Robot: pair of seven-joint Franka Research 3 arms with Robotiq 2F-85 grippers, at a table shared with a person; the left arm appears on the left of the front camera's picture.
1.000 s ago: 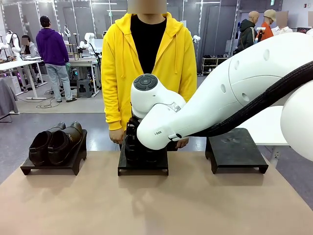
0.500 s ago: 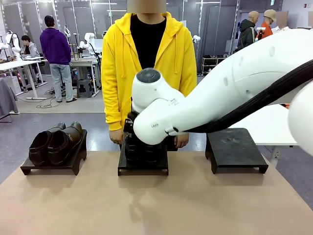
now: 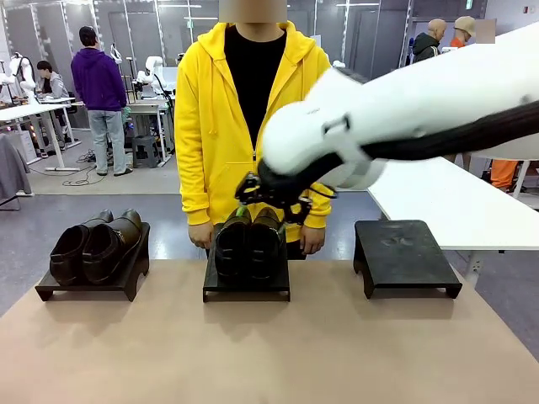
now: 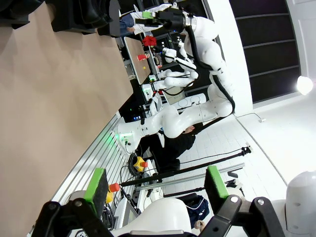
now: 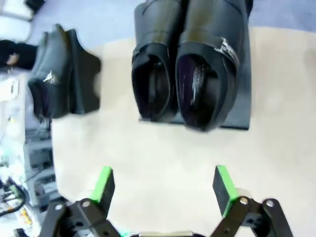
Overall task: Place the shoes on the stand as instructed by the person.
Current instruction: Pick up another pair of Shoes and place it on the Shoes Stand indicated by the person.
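On the left stand [image 3: 88,282] you had one pair of shoes [image 3: 93,246]. The second pair [image 3: 246,246] sat on the middle stand [image 3: 246,288], toes away from you, directly under the right gripper [image 3: 271,195], which hung wide open and empty, probably clear of the leather. The left gripper [image 4: 155,185] was open, empty and well away. The right stand [image 3: 406,255] was bare.

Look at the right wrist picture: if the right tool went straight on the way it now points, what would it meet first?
Probably the bare tabletop just short of the middle stand, whose pair of shoes lies a little beyond. The right tool is open and holds nothing; depth is unclear.
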